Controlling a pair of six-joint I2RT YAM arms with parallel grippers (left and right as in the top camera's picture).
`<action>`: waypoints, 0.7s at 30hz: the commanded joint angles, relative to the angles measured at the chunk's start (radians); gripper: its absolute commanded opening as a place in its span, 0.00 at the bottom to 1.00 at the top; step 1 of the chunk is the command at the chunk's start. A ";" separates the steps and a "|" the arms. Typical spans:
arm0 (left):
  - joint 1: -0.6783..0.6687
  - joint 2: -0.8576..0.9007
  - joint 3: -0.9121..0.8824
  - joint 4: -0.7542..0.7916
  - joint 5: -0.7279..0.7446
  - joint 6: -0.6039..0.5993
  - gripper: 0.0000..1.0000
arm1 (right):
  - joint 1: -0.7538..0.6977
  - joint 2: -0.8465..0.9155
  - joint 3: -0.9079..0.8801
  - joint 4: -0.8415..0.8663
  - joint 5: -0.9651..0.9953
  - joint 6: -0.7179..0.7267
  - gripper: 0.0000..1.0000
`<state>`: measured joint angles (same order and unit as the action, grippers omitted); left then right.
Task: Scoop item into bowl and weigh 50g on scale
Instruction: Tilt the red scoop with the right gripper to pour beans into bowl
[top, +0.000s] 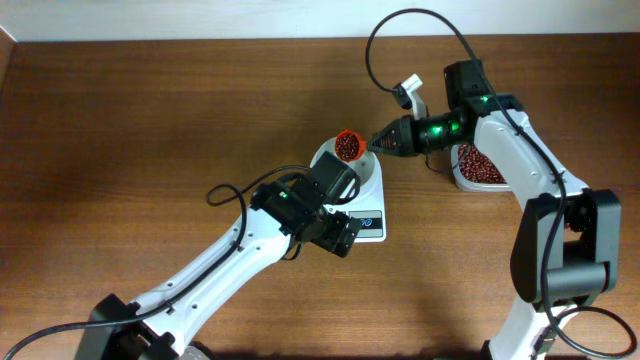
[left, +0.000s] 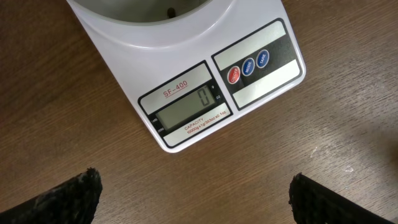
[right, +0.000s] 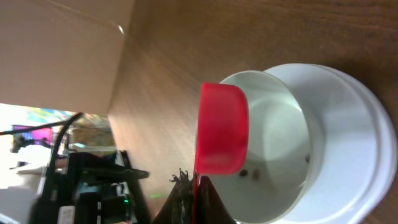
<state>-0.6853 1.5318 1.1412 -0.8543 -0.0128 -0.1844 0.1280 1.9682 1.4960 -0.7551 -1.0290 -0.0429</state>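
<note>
The white scale (top: 372, 222) stands mid-table with the white bowl (top: 372, 180) on it; its display (left: 193, 102) reads 0. My right gripper (top: 378, 144) is shut on a red scoop (top: 348, 146) filled with red-brown beans, held over the bowl's far rim. In the right wrist view the scoop (right: 222, 129) hangs over the bowl (right: 336, 124), which holds a few loose beans (right: 250, 173). My left gripper (left: 193, 199) is open and empty, hovering low over the table just in front of the scale (left: 261, 87).
A white container (top: 478, 166) with more beans sits right of the scale, under my right arm. The left arm (top: 300, 205) covers part of the scale's left side.
</note>
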 joint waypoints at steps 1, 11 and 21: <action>-0.001 0.007 0.019 0.001 -0.010 -0.012 0.99 | 0.011 -0.040 0.021 -0.008 0.064 -0.066 0.04; -0.001 0.007 0.019 0.001 -0.010 -0.012 0.99 | 0.029 -0.138 0.035 -0.046 0.179 -0.252 0.04; -0.001 0.007 0.019 0.001 -0.010 -0.012 0.99 | 0.108 -0.161 0.035 -0.040 0.286 -0.525 0.04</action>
<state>-0.6853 1.5318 1.1412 -0.8543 -0.0128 -0.1844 0.2310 1.8359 1.5082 -0.7994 -0.7559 -0.4614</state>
